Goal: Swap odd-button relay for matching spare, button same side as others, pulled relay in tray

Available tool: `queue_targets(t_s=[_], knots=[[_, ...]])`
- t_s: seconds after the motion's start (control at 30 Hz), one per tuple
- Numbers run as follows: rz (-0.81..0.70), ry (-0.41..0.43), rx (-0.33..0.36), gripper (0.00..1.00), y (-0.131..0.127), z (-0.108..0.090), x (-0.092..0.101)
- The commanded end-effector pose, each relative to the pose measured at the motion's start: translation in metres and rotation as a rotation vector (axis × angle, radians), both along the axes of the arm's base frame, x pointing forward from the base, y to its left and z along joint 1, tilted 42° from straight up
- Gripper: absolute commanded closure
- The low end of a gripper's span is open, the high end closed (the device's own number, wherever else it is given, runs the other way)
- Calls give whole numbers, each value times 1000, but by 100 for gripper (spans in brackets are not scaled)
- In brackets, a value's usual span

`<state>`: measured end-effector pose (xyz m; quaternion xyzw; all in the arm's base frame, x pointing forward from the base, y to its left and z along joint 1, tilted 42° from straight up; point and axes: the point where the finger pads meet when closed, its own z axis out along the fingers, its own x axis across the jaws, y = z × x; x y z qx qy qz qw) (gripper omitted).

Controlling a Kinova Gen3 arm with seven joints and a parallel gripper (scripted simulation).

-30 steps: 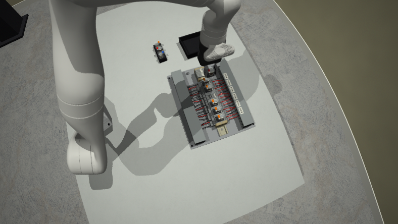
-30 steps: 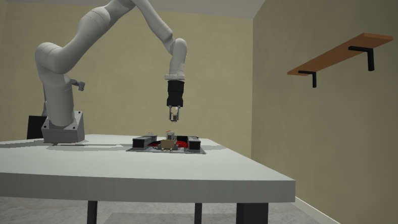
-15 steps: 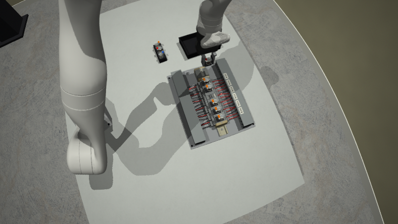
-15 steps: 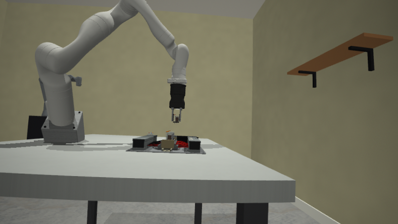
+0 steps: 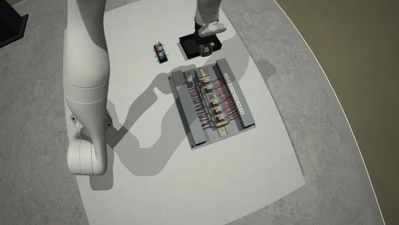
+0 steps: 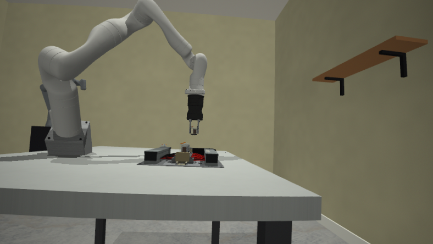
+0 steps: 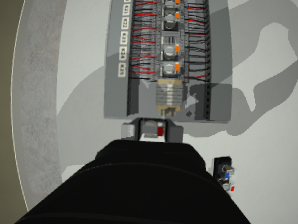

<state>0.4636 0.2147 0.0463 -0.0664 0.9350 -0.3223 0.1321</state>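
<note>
Room: olive walls, a wooden shelf (image 6: pixel 369 56), a pale table on a grey floor.
Panel: my relay board (image 5: pixel 183 107) shows five orange-button relays in the row and one vacant socket (image 5: pixel 209 96) between them.
Claw: my gripper (image 6: pixel 194 130) is clamped partway on the red-button relay (image 5: pixel 205 50), held high over the black tray (image 5: pixel 186 44).
Spares: a small holder (image 5: pixel 160 52) sits left of the tray.
Next, my judgement: I should lower straight down inside the tray walls and release only near its floor, so the relay settles without bouncing.
</note>
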Motion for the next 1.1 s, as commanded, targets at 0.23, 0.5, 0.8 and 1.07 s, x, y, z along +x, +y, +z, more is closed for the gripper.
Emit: queue_targets(t_s=[0.23,0.5,0.8,1.07], knots=[[5,0,-4,100,21,-20,6],[5,0,-10,100,41,-43,13],[6,-1,-4,100,61,-58,16],[5,-1,-10,100,79,-83,24]])
